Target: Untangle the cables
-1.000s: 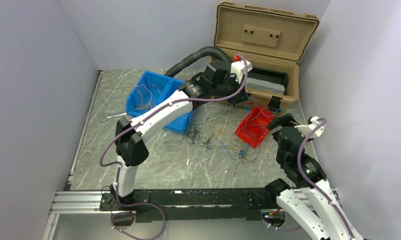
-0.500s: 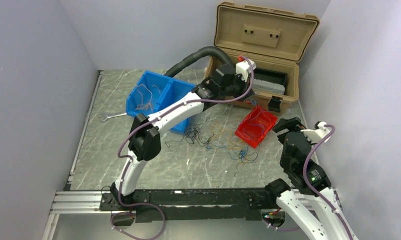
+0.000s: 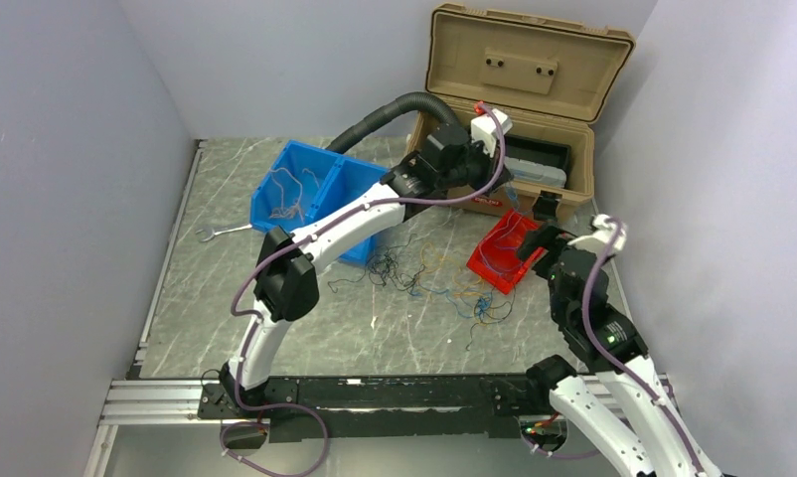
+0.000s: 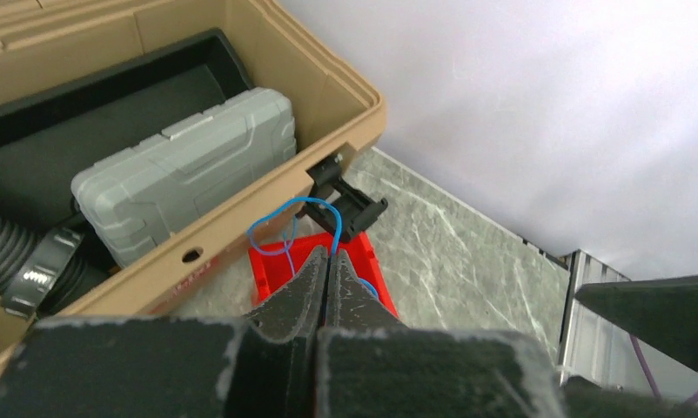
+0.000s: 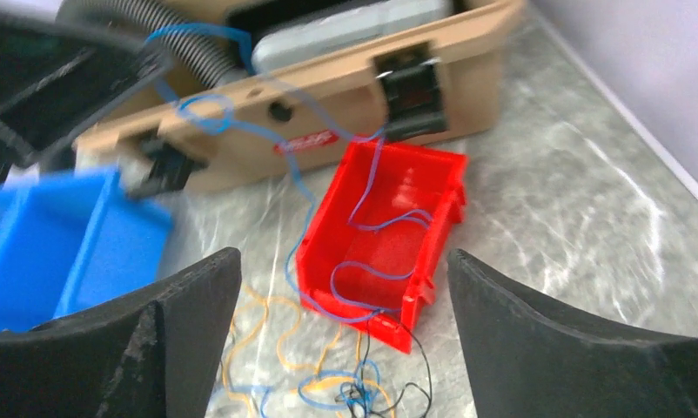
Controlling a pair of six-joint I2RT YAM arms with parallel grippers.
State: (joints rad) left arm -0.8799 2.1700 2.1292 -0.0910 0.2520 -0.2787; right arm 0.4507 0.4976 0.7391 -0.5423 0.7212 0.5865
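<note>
My left gripper (image 4: 328, 261) is pinched shut on one hair-thin blue cable (image 4: 280, 218). The cable rises from the fingertips in a springy loop and, seen from the right wrist, trails down toward the red bin (image 5: 415, 174) below. That bin is a small glossy plastic box with straight walls, and more blue cable lies curled on its floor. Just beyond the left gripper stands the open tan toolbox (image 4: 232, 231), hard plastic with a rounded rim and black latches. It holds a ribbed grey moulded case (image 4: 189, 170) and the end of a black corrugated hose (image 4: 6, 248). My right gripper (image 5: 344, 261) hangs with its dark matte jaws spread wide and gripping nothing, the red bin straight ahead of it. Under its tips and to their left, the rest of the cables (image 3: 424, 276) lie in a loose yellow, blue and black tangle on the grey veined table (image 3: 295, 328). To the right of the right gripper, open tabletop runs to the pale wall. A blue bin (image 3: 310, 189) sits farther left.
</note>
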